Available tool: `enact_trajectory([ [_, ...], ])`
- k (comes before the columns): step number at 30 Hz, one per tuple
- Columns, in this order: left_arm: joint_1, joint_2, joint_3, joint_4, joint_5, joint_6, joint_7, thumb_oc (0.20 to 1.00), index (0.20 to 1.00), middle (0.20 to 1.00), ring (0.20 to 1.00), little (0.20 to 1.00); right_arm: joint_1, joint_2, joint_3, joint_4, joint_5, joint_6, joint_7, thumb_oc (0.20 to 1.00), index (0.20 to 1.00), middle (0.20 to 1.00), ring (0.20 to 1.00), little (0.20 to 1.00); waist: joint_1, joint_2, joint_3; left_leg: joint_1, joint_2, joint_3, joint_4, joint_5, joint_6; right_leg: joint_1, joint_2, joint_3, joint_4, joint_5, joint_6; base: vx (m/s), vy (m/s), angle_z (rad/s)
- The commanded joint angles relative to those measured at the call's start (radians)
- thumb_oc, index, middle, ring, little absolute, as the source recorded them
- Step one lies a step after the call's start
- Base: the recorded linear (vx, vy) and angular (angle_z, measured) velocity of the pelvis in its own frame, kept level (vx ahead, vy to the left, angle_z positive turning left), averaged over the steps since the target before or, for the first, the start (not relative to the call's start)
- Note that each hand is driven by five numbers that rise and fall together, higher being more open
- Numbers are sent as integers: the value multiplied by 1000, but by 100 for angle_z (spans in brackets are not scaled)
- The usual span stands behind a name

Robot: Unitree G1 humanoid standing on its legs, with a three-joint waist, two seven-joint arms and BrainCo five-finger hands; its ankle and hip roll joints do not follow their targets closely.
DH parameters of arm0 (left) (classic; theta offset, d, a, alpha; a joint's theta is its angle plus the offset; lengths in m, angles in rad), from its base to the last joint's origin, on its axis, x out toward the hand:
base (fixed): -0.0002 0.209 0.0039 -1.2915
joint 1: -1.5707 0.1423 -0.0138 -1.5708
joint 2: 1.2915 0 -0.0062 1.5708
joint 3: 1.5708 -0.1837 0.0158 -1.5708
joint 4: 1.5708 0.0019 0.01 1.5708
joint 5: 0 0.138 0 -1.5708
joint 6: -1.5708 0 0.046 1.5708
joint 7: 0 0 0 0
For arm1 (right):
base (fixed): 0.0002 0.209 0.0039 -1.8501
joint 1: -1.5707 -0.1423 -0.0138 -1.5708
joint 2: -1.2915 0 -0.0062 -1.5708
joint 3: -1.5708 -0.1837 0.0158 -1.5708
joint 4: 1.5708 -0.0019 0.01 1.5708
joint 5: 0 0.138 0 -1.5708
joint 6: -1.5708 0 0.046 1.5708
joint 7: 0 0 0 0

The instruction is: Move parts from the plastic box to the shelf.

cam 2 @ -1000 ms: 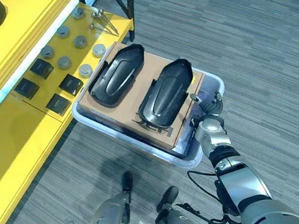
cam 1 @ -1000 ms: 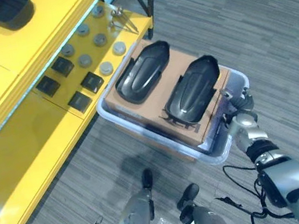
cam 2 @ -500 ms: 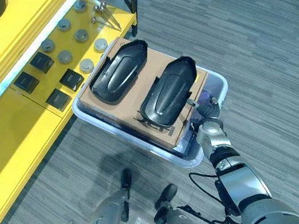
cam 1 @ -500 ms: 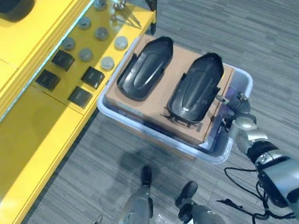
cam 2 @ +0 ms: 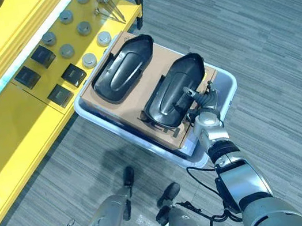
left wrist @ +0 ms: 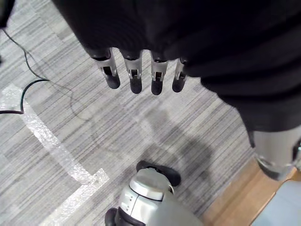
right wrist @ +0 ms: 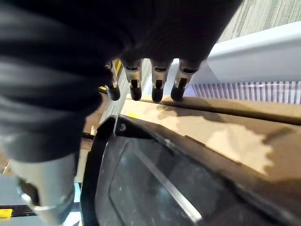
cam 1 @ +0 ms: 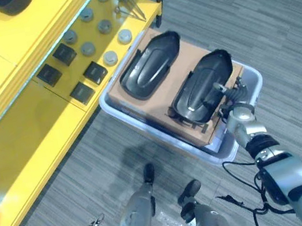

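Left eye view: grey carpet floor lies open beyond the plastic box, which sits against the yellow shelf. Two black parts rest on cardboard inside. Right hand, fingers straight, hovers over the nearer part's edge. Left hand hangs relaxed above floor.

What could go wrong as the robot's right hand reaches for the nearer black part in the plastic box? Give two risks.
1. The right hand is at one side of the long nearer black part, so a lift from there might tip it.
2. The part lies on loose-looking cardboard close beside the second black part; dragging could shift either.
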Motion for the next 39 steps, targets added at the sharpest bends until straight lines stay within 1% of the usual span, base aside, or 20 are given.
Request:
enact_trajectory([
  [1,-10,17,-53,36,-31,2,4,1000,1000,1000,1000,1000,21,-8,66,9,-3,15,7,1000,1000,1000,1000,1000,12,-18,-23,-87,54,-6,7,-35,-57,6,-100,73,38,-48,97,0,0,0],
  [4,-15,15,-57,34,-39,1,3,1000,1000,1000,1000,1000,27,6,85,31,-16,24,10,1000,1000,1000,1000,1000,11,-15,-15,-98,52,-5,11,-33,-58,-3,-101,74,37,-45,97,-40,33,1],
  [5,-25,11,-64,33,-47,2,2,1000,1000,1000,1000,1000,20,17,103,50,-29,35,8,1000,1000,1000,1000,1000,12,-10,-5,-109,51,-4,16,-31,-57,-15,-105,77,41,-43,97,-45,50,0],
  [8,-34,11,-70,29,-55,5,0,1000,1000,1000,1000,1000,9,20,116,65,-49,37,15,1000,1000,1000,1000,1000,13,-7,4,-122,50,-3,22,-30,-57,-25,-108,78,45,-41,98,-43,31,2],
  [13,-48,12,-83,19,-70,9,-2,1000,1000,1000,1000,1000,-22,23,156,56,-93,59,13,1000,1000,1000,1000,1000,17,-9,20,-139,49,-4,22,-25,-57,-44,-111,78,50,-36,101,-22,9,2],
  [14,-50,15,-88,11,-76,11,1,1000,1000,1000,1000,1000,-30,15,172,41,-109,78,9,1000,1000,1000,1000,1000,18,-14,25,-143,48,-5,22,-24,-56,-51,-111,80,56,-36,102,0,0,0],
  [16,-50,16,-89,9,-77,10,3,1000,1000,1000,1000,1000,-31,11,178,37,-120,87,0,1000,1000,1000,1000,1000,18,-18,26,-144,48,-5,22,-24,-56,-52,-111,80,57,-36,102,0,0,0],
  [19,-52,20,-89,7,-82,10,1,1000,1000,1000,1000,1000,-31,3,185,39,-174,126,-24,1000,1000,1000,1000,1000,16,-23,27,-148,48,-5,25,-25,-54,-59,-111,84,64,-36,104,-7,-7,2],
  [20,-54,21,-92,4,-85,13,3,1000,1000,1000,1000,1000,-32,-2,189,49,-225,154,-42,1000,1000,1000,1000,1000,15,-24,26,-147,48,-6,26,-27,-53,-61,-110,86,68,-37,104,0,0,0],
  [22,-58,25,-98,0,-87,14,1,1000,1000,1000,1000,1000,-29,-11,207,81,-277,174,-66,1000,1000,1000,1000,1000,16,-27,27,-149,49,-5,29,-29,-51,-63,-110,86,73,-38,104,-5,-20,2],
  [23,-66,28,-107,-2,-92,13,1,1000,1000,1000,1000,1000,-33,-14,215,122,-294,194,-83,909,909,909,909,909,18,-28,29,-151,49,-6,32,-30,-48,-66,-110,87,77,-37,105,-12,-59,6],
  [24,-72,30,-113,-4,-93,13,3,1000,1000,1000,1000,1000,-30,-13,217,146,-307,194,-90,225,225,225,225,225,19,-28,30,-151,48,-8,34,-33,-45,-68,-110,89,79,-34,106,-7,-55,6],
  [25,-73,31,-115,-5,-93,13,5,1000,1000,1000,1000,1000,-28,-13,217,151,-313,195,-92,200,200,200,200,200,19,-29,31,-151,48,-9,35,-33,-45,-67,-110,90,79,-34,106,-1,-35,5],
  [28,-77,35,-119,-8,-92,14,6,1000,1000,1000,1000,1000,-24,-15,223,171,-333,191,-90,200,200,200,200,200,18,-28,33,-149,48,-8,35,-34,-43,-69,-110,91,81,-31,107,-3,-11,1],
  [31,-82,41,-125,-16,-100,16,6,1000,1000,1000,1000,1000,-7,-15,225,174,-290,173,-99,200,200,200,200,200,12,-29,34,-150,49,-4,35,-35,-41,-74,-109,94,82,-29,107,-20,-17,1],
  [36,-83,43,-124,-19,-101,18,6,1000,1000,1000,1000,1000,1,-15,222,170,-290,167,-96,200,200,200,200,200,9,-29,34,-149,49,-2,34,-36,-40,-76,-109,98,82,-28,108,0,0,0],
  [37,-87,43,-125,-25,-102,16,6,1000,1000,1000,1000,1000,37,-10,210,158,-263,128,-93,313,313,313,313,313,-7,-29,29,-138,51,8,33,-39,-39,-80,-107,110,85,-25,109,0,0,0],
  [39,-90,40,-129,-28,-102,20,9,1000,1000,1000,1000,1000,49,-11,205,153,-259,118,-90,263,263,263,263,263,-14,-28,26,-135,53,12,33,-40,-40,-81,-106,114,83,-25,109,-24,-21,-3],
])
